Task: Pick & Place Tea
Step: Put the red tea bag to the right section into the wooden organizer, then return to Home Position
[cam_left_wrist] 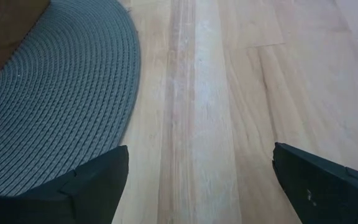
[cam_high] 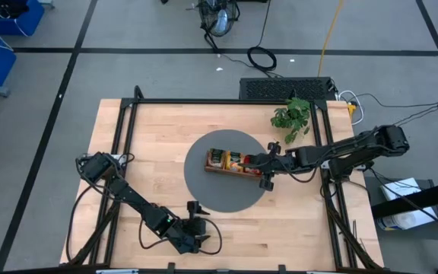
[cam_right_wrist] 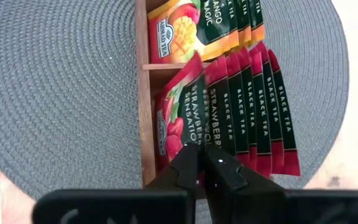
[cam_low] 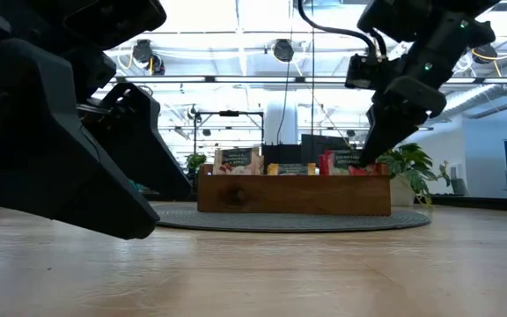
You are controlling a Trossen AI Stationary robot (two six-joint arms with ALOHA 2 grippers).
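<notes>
Right wrist view alone: strawberry sachets point(cam_right_wrist: 229, 112).

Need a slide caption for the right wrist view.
Right gripper, shut, at the front strawberry black-tea sachet in the wooden tray on a grey woven mat.

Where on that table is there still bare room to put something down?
Bare wood runs along the table between its far-left corner and the round grey mat. The mat's near half is also free. It is crowded around the wooden tray, where the right gripper works, beside the plant, and near the left gripper.
</notes>
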